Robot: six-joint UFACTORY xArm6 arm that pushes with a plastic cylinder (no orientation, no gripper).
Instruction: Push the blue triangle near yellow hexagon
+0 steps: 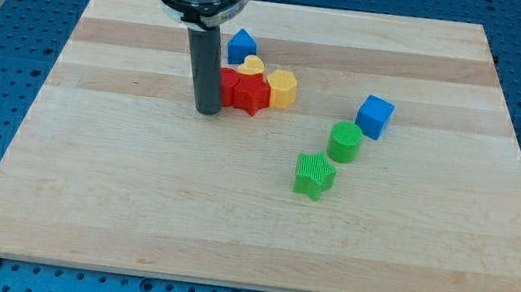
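Observation:
The blue triangle [242,45] sits at the view's upper middle, just above a cluster of blocks. The yellow hexagon [282,88] is at the cluster's right side, below and right of the triangle. A small yellow block [250,64] lies between them, and a red star-like block [250,92] with another red block [229,82] sits to the left of the hexagon. My tip [208,111] rests on the board at the left edge of the red blocks, below and left of the blue triangle.
A blue cube [374,116] lies to the view's right. A green cylinder [345,141] and a green star [314,174] sit below it. The wooden board [132,200] ends in a blue perforated table all around.

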